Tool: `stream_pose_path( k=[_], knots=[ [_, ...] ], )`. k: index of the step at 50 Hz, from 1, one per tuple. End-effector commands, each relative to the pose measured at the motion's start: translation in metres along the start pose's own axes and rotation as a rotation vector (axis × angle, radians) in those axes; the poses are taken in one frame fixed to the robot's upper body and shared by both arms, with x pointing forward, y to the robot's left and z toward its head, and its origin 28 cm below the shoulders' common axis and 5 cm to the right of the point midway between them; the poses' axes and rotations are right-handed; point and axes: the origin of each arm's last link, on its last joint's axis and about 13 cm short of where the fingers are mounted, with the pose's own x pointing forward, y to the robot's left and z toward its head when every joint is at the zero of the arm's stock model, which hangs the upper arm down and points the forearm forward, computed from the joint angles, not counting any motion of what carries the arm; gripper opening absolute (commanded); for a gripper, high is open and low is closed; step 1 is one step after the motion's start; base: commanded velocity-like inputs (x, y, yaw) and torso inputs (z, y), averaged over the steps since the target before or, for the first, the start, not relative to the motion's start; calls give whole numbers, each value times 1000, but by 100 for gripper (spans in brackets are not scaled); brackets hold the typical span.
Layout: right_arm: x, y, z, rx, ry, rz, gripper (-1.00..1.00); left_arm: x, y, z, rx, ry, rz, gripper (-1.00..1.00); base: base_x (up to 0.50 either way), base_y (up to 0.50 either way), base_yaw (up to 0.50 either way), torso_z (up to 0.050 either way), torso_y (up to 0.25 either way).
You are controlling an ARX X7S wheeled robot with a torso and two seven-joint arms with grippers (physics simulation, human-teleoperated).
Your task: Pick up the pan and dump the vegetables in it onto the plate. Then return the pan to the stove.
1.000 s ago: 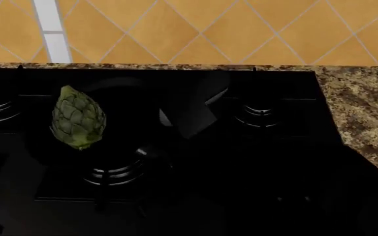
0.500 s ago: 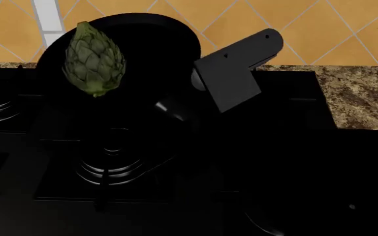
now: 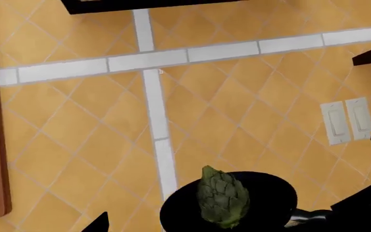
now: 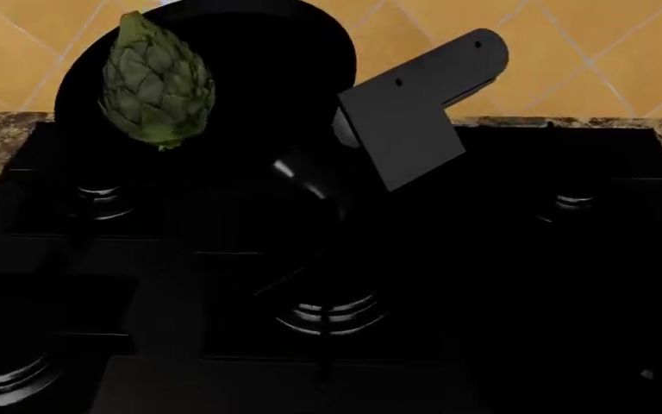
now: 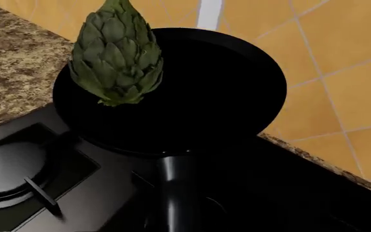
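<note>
Head view, right gripper (image 4: 406, 129): a flat black angular body at the pan's handle end; its fingers are lost in the dark, so whether they clasp the handle cannot be told.
Right wrist view, handle (image 5: 176, 186): runs straight from the camera toward the pan (image 5: 192, 92), with a glossy highlight along its length.
Pan: raised above the stove (image 4: 515, 285), its far rim standing in front of the tiled wall (image 4: 607, 52); in the head view the pan (image 4: 256, 60) sits over the stove's back edge.
Artichoke (image 4: 156, 82): lying inside the pan, against the rim on the side away from the handle, stem end pointing toward the stove; green, with overlapping scales (image 5: 116, 53).
Stove: glossy black, a ringed burner (image 4: 331, 315) below the pan's handle and others near its corners.
Countertop (image 5: 11, 72): speckled granite beside the stove, to the left of the pan's artichoke side.
Left wrist view: the pan (image 3: 263, 198) and artichoke (image 3: 223, 197) show against the wall, with a switch plate (image 3: 347, 121) nearby.
Left gripper: a dark fingertip shows at the bottom edge of the left wrist view.
</note>
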Motion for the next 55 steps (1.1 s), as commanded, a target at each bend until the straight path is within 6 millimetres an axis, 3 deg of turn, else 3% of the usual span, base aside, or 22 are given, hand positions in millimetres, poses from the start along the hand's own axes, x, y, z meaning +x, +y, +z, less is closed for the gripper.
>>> stream_pose_path(
  k=[1,39,47,55],
  knots=[
    [-8,-5,31,-75,-178,-58,-100,-5,0,2,-25,-20,-37,100,43,500,0,0,11],
    [-19,16,42,-139,-222,-15,-100,-6,0,3,-29,-55,-36,100,66,500,0,1,3],
    [-19,15,36,-123,-222,-16,-100,-7,-1,2,-25,-64,-38,100,74,500,0,1,4],
    [-14,21,24,-175,-185,-54,-100,-9,-2,2,-29,-75,-51,100,0,0,0,1,4]
  ],
)
